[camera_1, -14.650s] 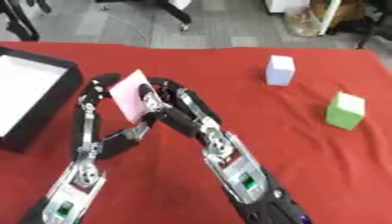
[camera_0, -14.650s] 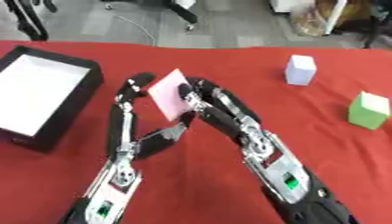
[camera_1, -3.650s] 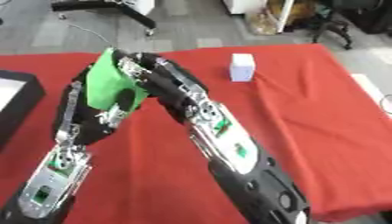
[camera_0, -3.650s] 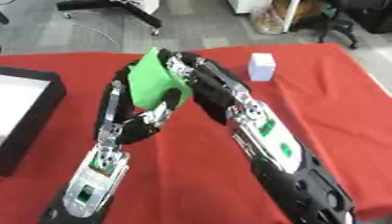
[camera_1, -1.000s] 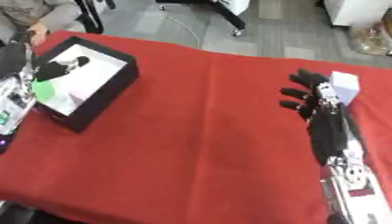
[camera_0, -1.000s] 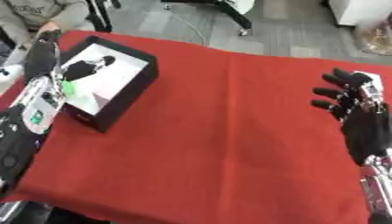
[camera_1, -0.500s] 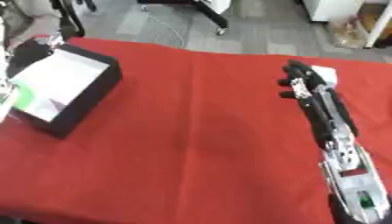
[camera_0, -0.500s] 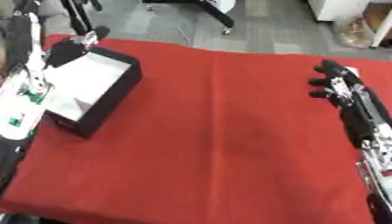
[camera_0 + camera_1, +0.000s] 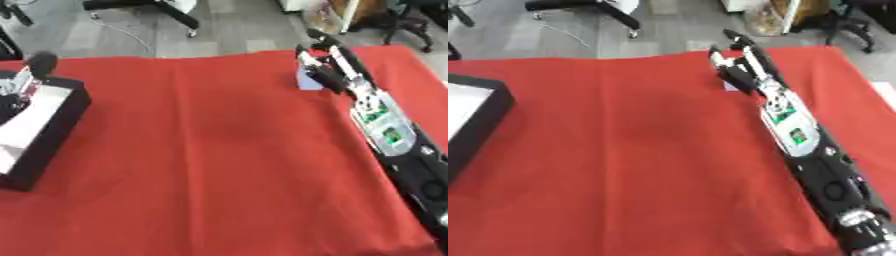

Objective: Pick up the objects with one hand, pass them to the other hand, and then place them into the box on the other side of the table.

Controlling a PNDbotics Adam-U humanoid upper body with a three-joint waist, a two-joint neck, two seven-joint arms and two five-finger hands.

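A pale lilac block (image 9: pixel 305 81) stands near the far edge of the red table. My right hand (image 9: pixel 325 64) lies over it from the right, fingers stretched past its top, and hides most of it in the right eye view. My right arm (image 9: pixel 798 135) runs back to the lower right corner. The black box (image 9: pixel 54 131) with a white inside sits at the left edge. A blurred part of my left hand (image 9: pixel 21 86) shows above the box's far end. I see no block in it.
The red cloth (image 9: pixel 219 165) covers the whole table. Beyond its far edge lie grey floor, a black chair base (image 9: pixel 166 7) and a bin (image 9: pixel 325 15). The table's right edge runs close beside my right arm.
The camera has swung, so the box sits lower left. My right hand has reached forward over the pale block. The green block no longer shows by my left hand.
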